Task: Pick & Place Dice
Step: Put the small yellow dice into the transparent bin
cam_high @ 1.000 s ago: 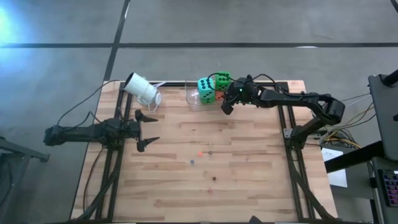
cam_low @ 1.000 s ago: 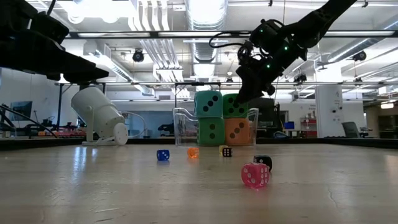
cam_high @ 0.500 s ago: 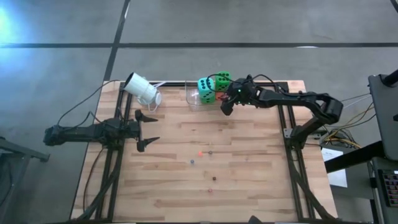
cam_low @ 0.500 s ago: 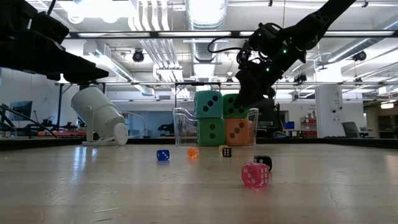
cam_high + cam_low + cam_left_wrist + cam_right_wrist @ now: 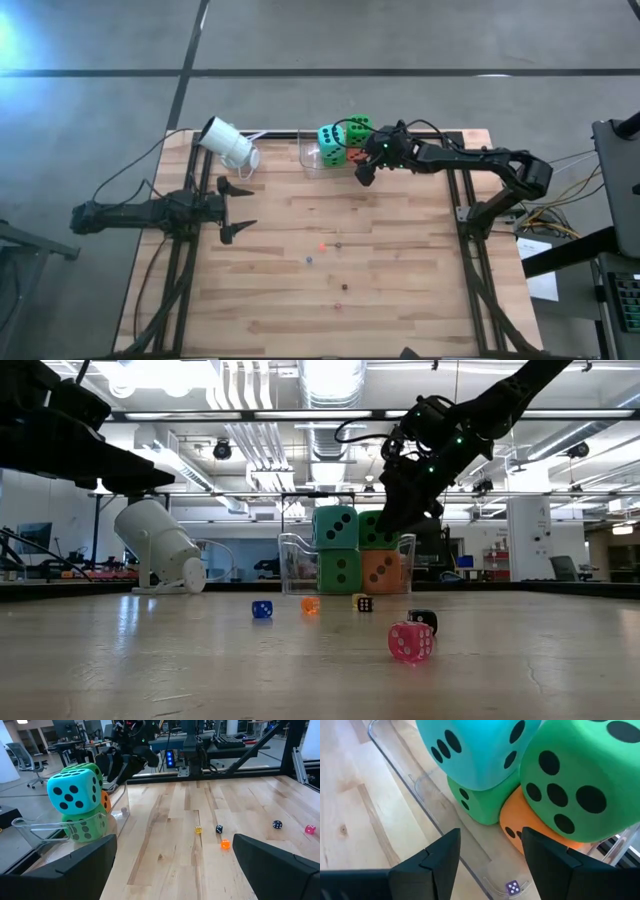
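Right gripper (image 5: 364, 172) hovers open and empty just beside the clear tray (image 5: 415, 785) — all four big dice (image 5: 350, 550) stacked inside. Tiny dice (image 5: 322, 246) lie mid-table, about midway between the arms. Left gripper (image 5: 238, 206) open, parked at the left edge.

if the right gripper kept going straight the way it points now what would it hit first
Probably the clear container: the right gripper, open and empty, points down at its floor beside the orange die, near a tiny purple die. Depth is hard to judge, so it may clip the rim first.
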